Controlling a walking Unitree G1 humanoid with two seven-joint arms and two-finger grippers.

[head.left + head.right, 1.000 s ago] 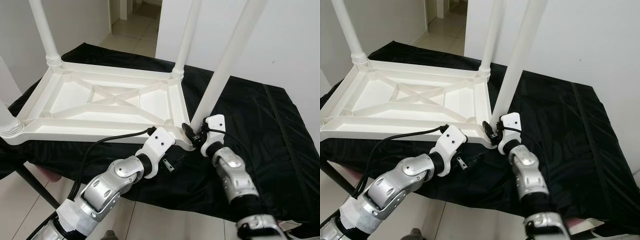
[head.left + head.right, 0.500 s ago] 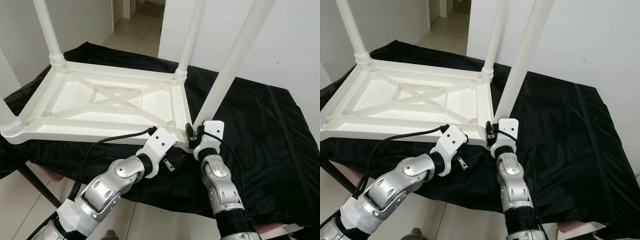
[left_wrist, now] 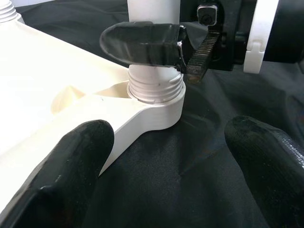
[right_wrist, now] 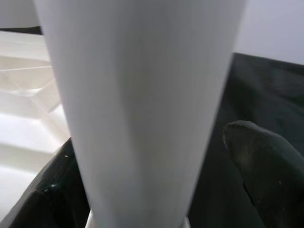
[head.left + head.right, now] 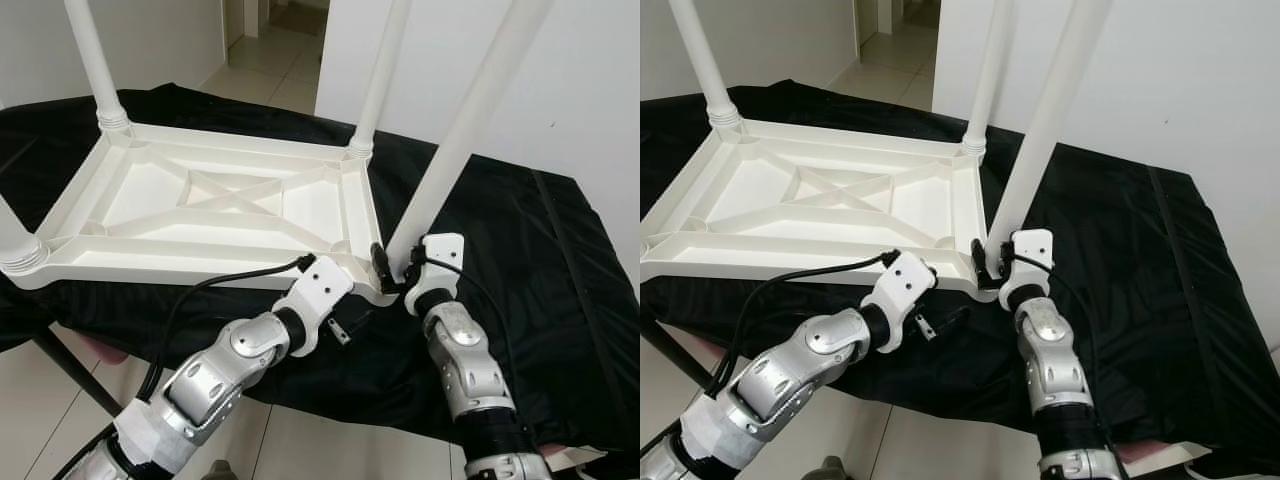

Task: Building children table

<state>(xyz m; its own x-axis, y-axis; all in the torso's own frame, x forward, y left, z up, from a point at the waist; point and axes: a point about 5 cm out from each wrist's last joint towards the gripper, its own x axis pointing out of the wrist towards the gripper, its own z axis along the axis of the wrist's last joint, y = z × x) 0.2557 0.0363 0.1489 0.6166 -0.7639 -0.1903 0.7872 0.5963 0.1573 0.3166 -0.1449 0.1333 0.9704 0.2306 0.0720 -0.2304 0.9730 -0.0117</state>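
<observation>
So the white plastic kids' table [image 5: 215, 205] is flipped upside down on a surface draped in black cloth [image 5: 520, 260], with its legs sticking straight up. In the head views the tabletop underside sits around 10 o'clock from centre, ribs and the X-shaped brace all facing up.

The leg being worked on is the near-right corner one [image 5: 470, 120], rising from about the middle of the picture toward 1 o'clock. Its threaded base sits in the corner socket [image 3: 159, 107], and the thread rings are still visible above the socket rim in the left wrist view.

The right gripper [image 5: 393, 266] is at the very bottom of that leg, fingers either side of it just above the socket. One black finger [image 3: 142, 42] curls across the front of the leg in the left wrist view, and in the right wrist view the leg passes right between both fingers. So it's open around the leg.

The left gripper [image 3: 166, 156] sits at about 7 o'clock from that corner, just below the table edge. Its two black fingers [image 3: 71, 161] are spread wide, one under the white rim, the other over the cloth, gripping nothing.

A tiled hallway floor [image 5: 265, 60] shows at 12 o'clock, with white walls [image 5: 580, 90] behind.
</observation>
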